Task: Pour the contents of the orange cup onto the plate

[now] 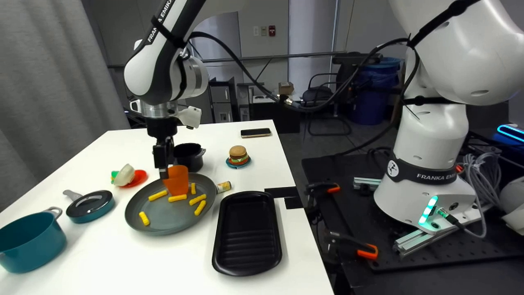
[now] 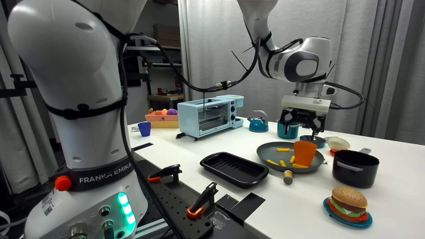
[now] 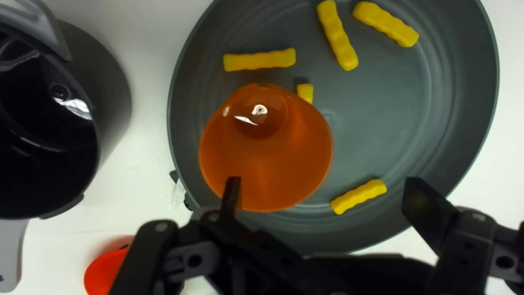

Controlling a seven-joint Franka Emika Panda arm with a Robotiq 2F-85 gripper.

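- Your gripper point(image 3: 324, 182) is spread wide and loose.
- The orange cup point(image 3: 266, 168) sits mouth up on the plate point(image 3: 393, 114), by one finger point(image 3: 233, 194); you can't quite tell if they touch.
- Yellow sticks point(image 3: 260, 60) lie on the plate, some just beside the cup.
- The black pot point(image 2: 354, 175) is near the plate.

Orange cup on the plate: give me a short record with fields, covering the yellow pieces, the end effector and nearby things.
Orange cup: mouth up on the plate, no pieces visible inside
Yellow pieces: scattered on the plate, six visible in an exterior view
End effector: open, gripping nothing; contact with cup unclear
Nearby: black pot, black ridged tray, toy burger
Pouring: appears done
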